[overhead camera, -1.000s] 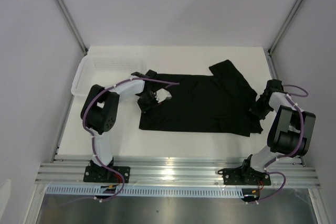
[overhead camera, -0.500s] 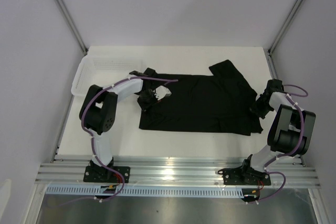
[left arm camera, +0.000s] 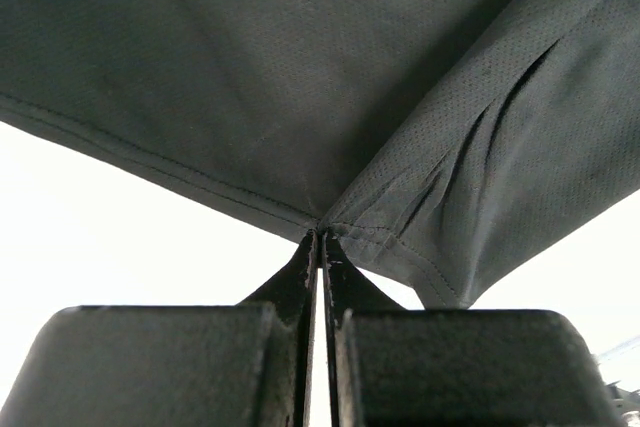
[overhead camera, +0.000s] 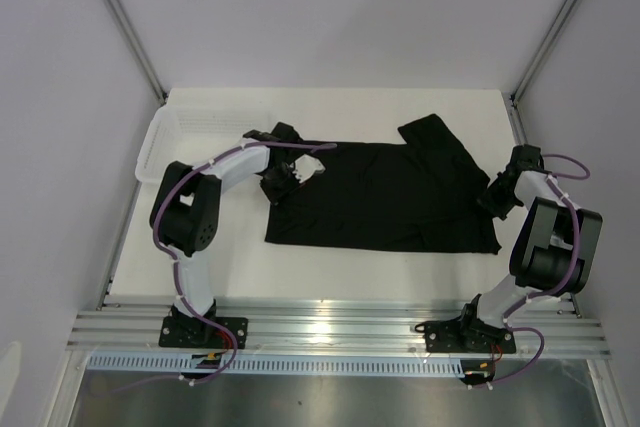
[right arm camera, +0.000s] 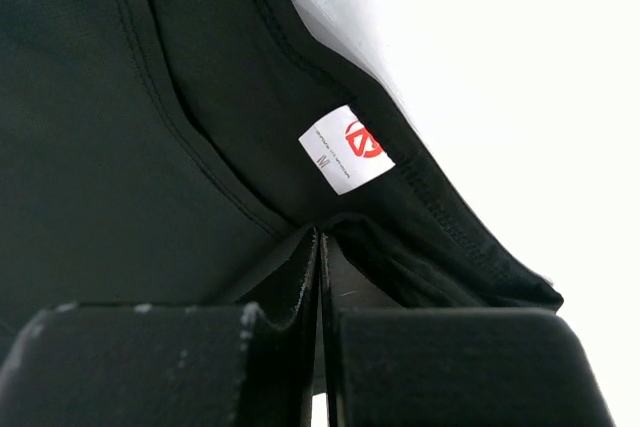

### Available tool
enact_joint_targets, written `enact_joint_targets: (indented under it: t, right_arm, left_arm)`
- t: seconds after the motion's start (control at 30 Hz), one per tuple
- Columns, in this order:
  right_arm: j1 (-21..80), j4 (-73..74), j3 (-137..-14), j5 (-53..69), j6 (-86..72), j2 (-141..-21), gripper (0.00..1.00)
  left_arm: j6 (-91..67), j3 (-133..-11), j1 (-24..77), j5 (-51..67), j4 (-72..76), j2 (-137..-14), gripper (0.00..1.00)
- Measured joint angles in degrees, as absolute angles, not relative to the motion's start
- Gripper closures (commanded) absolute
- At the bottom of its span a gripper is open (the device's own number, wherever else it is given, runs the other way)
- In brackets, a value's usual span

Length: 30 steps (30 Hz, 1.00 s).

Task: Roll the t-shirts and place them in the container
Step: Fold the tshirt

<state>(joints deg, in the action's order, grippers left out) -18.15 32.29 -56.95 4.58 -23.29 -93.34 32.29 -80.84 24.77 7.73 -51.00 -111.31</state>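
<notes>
A black t-shirt [overhead camera: 390, 202] lies spread across the middle of the white bench [overhead camera: 330, 272] in the overhead view. At the shirt's left end the left gripper [left arm camera: 320, 247] is pinched tight on a stitched hem. At the right end the right gripper [right arm camera: 318, 242] is clamped on the collar, just below the pale neck label [right arm camera: 343, 147].

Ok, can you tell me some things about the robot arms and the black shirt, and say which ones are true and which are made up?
1. The soft black fabric t-shirt lies mostly spread out on the white table. True.
2. The left gripper is open, holding nothing. False: it is shut on the shirt's hem.
3. The right gripper pinches the shirt beside its small white neck label. True.
4. The shirt sits inside the white plastic mesh basket. False: it lies on the table, beside the basket.
</notes>
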Motion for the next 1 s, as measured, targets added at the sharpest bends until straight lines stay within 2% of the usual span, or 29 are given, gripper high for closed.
enact_joint_targets:
  t: [0.4, 0.47, 0.5, 0.53, 0.57, 0.6, 0.63, 0.73, 0.83, 1.0]
  right_arm:
    - [-18.2, 31.3, -57.5, 4.6, -23.3, -96.8, 1.00]
    - [-18.2, 31.1, -57.5, 4.6, -23.3, -96.8, 0.94]
    - [-18.2, 31.1, -57.5, 4.6, -23.4, -96.8, 0.89]
    - [-18.2, 31.1, -57.5, 4.6, -23.3, -96.8, 0.78]
    - [-18.2, 31.0, -57.5, 4.6, -23.4, -96.8, 0.73]
    - [-18.2, 31.0, -57.5, 4.6, -23.4, -96.8, 0.68]
    - [-18.2, 31.0, -57.5, 4.6, -23.4, -96.8, 0.62]
    - [-18.2, 31.4, -57.9, 4.3, -23.0, -96.6, 0.54]
    - [-18.3, 32.9, -58.4, 3.3, -23.1, -94.5, 0.52]
    - [-20.8, 35.8, -58.3, 0.7, -24.8, -87.5, 0.54]
  left_arm:
    - [29.3, -81.3, 23.6, 5.5, -50.4, -111.3, 0.99]
    - [29.0, -81.3, 23.5, 5.0, -50.1, -111.3, 0.99]
    - [28.9, -81.3, 23.4, 4.9, -50.0, -111.3, 0.93]
    - [28.9, -81.3, 23.4, 4.9, -50.0, -111.3, 0.87]
    - [28.8, -81.3, 23.4, 4.9, -50.0, -111.3, 0.80]
    - [28.6, -81.3, 23.4, 4.8, -50.0, -111.3, 0.69]
    - [28.5, -81.3, 23.4, 4.8, -50.0, -111.3, 0.64]
    - [27.9, -81.3, 23.3, 4.7, -50.0, -111.3, 0.61]
    - [27.9, -81.6, 23.2, 4.9, -50.8, -111.3, 0.59]
    - [28.1, -83.1, 23.2, 6.6, -52.8, -109.6, 0.55]
